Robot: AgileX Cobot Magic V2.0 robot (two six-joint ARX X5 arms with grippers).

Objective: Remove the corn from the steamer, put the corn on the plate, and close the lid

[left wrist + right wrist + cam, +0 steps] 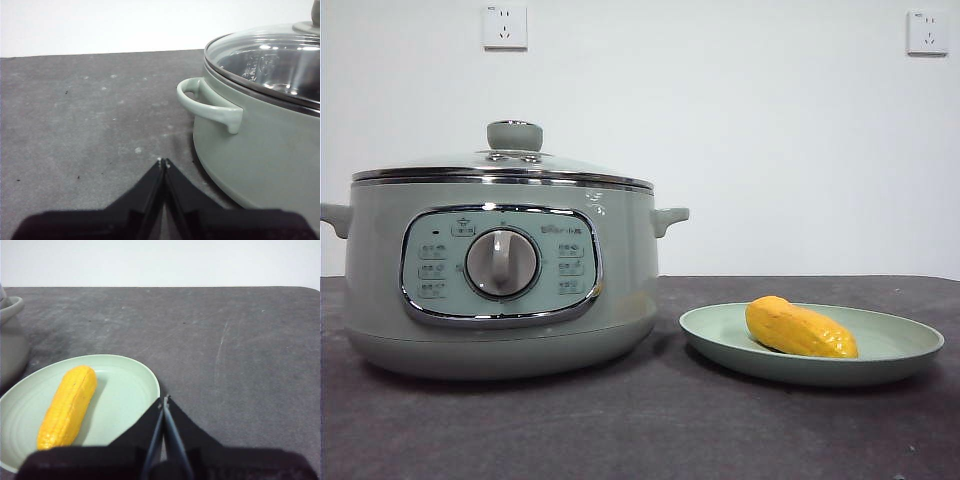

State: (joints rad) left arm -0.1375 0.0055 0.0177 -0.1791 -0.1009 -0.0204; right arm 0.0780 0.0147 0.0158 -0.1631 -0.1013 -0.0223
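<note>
- The corn (pixel 800 328) lies on its side inside the plate (pixel 900 365), which sits on the dark counter (pixel 650 430) just beside the steamer (pixel 500 290), apart from its wall.
- The lid (pixel 505 165) rests on the steamer's rim with its knob (pixel 514 134) upright; judging from this, all three parts of the task look done.
- Little seems left to go wrong. One risk: the corn lies toward one side of the shallow plate, so a knock to the plate could roll it over the low rim.
- Another risk: the left claw (pixel 163 161) sits low near the steamer's side handle (pixel 212 105); a careless sweep that way could catch the handle and shift the pot or rattle the lid.
- The right claw (pixel 164 399) is drawn back from the plate, raised above the counter; dropping or swinging toward the corn could tip the plate.
- The left claw's jaws are pressed together at the tips, holding nothing, and point along the counter beside the steamer.
- The right claw's jaws are likewise closed and empty, aimed across the counter past the plate.
- Neither arm shows in the front view, which suggests both are drawn back.
</note>
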